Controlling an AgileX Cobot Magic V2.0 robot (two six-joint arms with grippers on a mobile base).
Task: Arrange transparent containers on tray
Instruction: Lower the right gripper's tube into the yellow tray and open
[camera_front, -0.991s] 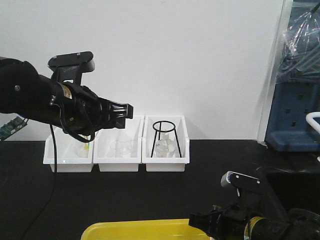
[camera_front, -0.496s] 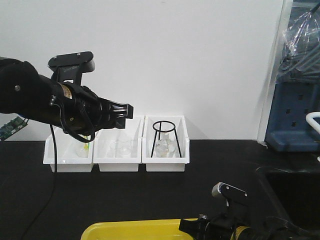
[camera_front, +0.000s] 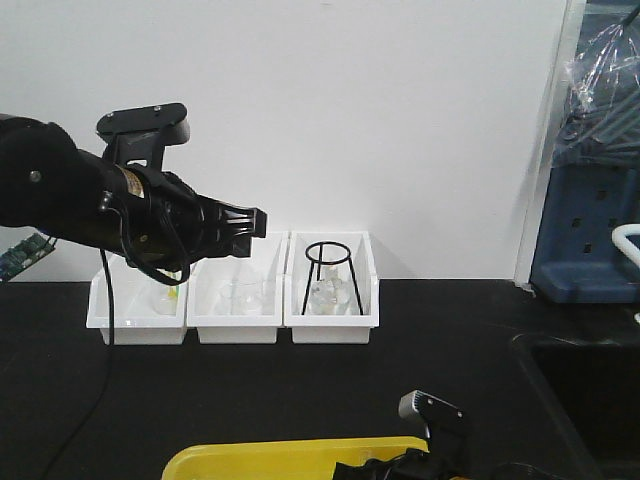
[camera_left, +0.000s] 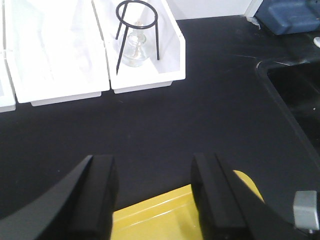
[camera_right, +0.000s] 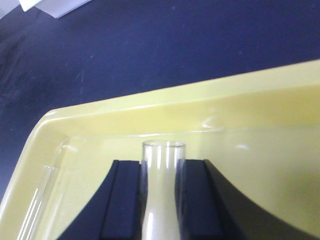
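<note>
The right wrist view shows my right gripper (camera_right: 161, 166) shut on a clear test tube (camera_right: 162, 200), its open rim pointing forward just above the floor of the yellow tray (camera_right: 260, 90). A second test tube (camera_right: 42, 200) lies inside the tray along its left wall. From the front, the right gripper (camera_front: 365, 468) sits low over the tray (camera_front: 260, 460) at the bottom edge. My left gripper (camera_front: 255, 222) hangs high in front of the white bins. It is open (camera_left: 155, 167) with nothing between its fingers, and the tray's corner (camera_left: 160, 217) shows below it.
Three white bins (camera_front: 235, 322) stand in a row at the back of the black table. The right one holds a black tripod ring (camera_front: 328, 270) over a small glass flask (camera_left: 134, 50). A blue unit (camera_front: 585, 230) stands at the far right, and a dark recess (camera_left: 300, 95) lies right of the tray.
The right arm has moved left and lower, bringing its gripper over the yellow tray. The left arm has not moved.
</note>
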